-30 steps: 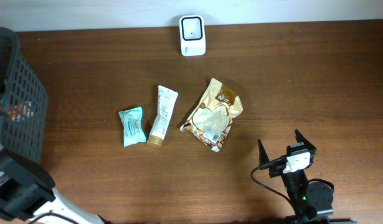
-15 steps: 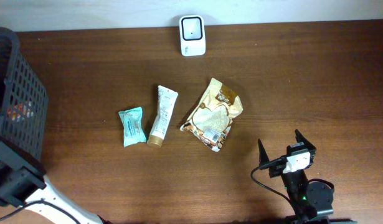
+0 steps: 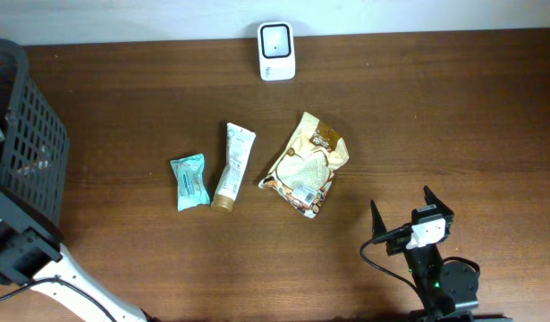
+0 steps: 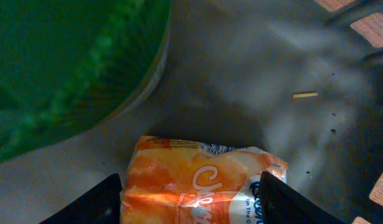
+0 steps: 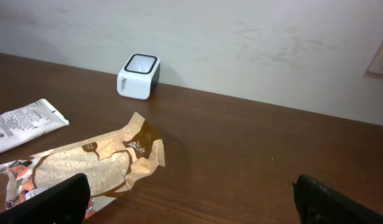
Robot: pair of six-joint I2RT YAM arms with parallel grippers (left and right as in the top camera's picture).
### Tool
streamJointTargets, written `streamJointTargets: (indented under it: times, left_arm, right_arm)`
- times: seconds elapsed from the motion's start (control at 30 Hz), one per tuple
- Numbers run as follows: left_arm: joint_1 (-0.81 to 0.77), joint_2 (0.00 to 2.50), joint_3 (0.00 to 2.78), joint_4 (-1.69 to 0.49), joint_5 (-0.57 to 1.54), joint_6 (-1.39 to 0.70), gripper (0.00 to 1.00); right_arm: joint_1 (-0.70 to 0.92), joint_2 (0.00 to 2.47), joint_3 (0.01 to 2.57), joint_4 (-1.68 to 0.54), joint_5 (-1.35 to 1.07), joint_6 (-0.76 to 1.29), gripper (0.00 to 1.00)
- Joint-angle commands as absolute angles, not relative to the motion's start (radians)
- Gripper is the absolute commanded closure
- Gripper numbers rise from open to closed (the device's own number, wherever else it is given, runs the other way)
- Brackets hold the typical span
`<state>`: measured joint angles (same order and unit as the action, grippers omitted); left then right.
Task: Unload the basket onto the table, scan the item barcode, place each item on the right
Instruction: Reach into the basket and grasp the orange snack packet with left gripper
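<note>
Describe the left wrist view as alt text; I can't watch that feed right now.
An orange snack packet lies between the two dark fingertips of the left gripper at the bottom edge, on the grey floor of the basket; whether it is gripped is unclear. A blurred green object fills the upper left.

On the counter (image 3: 435, 107), the scanner (image 3: 276, 38) sits at the far edge. The pouch (image 3: 190, 182), tube (image 3: 232, 166) and snack bag (image 3: 306, 164) lie left to right mid-counter, and the basket (image 3: 29, 134) stands at the left edge.

overhead: top-down, far, whole table (image 3: 453, 116)
left wrist: close, down inside basket (image 4: 253, 68)
right wrist: low, facing scanner (image 5: 139, 76) ahead; overhead shares it
</note>
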<state>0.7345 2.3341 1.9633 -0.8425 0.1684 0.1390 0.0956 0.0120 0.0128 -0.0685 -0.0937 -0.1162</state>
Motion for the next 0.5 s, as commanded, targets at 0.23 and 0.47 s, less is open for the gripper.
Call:
streamJointTargets:
  times: [0.23,0.47]
  left_arm:
    - [0.737,2.364,1.963,-0.892,0.157,0.152,0.78]
    - [0.738,2.343,1.981,-0.931,0.157,0.139,1.00]
  right_arm:
    - [0.104,0.007,0.006,-0.072,-0.084,-0.116,0.02]
    - [0.104,0.007,0.006,-0.072,-0.085,-0.116,0.02]
